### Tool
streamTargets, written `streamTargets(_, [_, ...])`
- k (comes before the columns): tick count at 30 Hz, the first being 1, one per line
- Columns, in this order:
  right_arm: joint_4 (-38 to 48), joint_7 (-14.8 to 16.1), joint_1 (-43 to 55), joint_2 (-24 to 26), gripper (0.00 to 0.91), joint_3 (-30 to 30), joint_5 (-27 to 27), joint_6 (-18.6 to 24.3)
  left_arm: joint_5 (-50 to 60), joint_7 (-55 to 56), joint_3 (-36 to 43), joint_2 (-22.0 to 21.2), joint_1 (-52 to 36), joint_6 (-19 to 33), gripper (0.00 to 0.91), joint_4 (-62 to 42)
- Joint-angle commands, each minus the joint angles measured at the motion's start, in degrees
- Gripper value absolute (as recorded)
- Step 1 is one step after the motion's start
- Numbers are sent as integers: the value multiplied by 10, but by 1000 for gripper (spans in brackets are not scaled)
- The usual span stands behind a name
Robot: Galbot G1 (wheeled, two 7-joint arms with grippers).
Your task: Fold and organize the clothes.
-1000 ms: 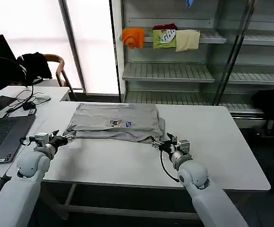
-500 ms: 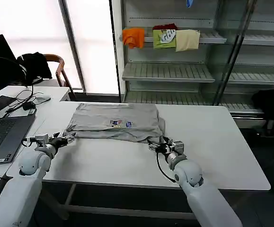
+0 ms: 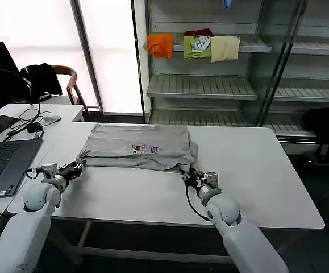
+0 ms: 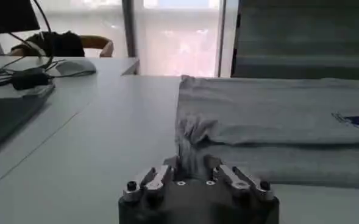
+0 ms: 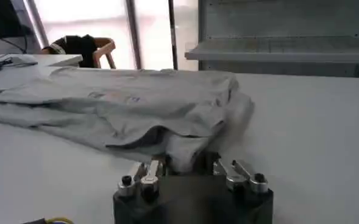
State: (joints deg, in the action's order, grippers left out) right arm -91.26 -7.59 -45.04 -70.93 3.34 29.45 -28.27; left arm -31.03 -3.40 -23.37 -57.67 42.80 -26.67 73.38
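From the head camera, the light grey short-sleeved cotton shirt (image 3: 137,147) lay mid-table, both grippers drawn slightly nearer than a second before. At the left wrist, the left gripper (image 4: 192,171) pinched the near-left hem. At the right wrist, the right gripper (image 5: 186,162) clamped the near-right corner, suggesting a small straightening tug was imminent.

Both end effectors (image 3: 76,167) (image 3: 187,177) low, clamped.

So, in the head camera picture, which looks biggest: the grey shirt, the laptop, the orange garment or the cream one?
1. Grey shirt, clearly largest.
2. Laptop, though cut off at the edge and nearer the camera.
3. Cream garment and orange garment on the far shelf look about alike; no ranking.
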Motion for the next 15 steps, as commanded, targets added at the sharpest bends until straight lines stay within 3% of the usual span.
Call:
streamTargets(1, [-11, -1, -1, 5, 0, 0, -2, 0, 7, 0, 1, 4, 1, 5, 10, 6])
streamTargets(9, [-47, -3, -10, 31, 0, 3, 7, -6, -9, 19, -4, 20, 28, -6, 0, 79])
streamTargets(15, [-119, -10, -44, 71, 0, 5, 28, -17, -28, 53, -28, 30, 108, -35, 10, 185])
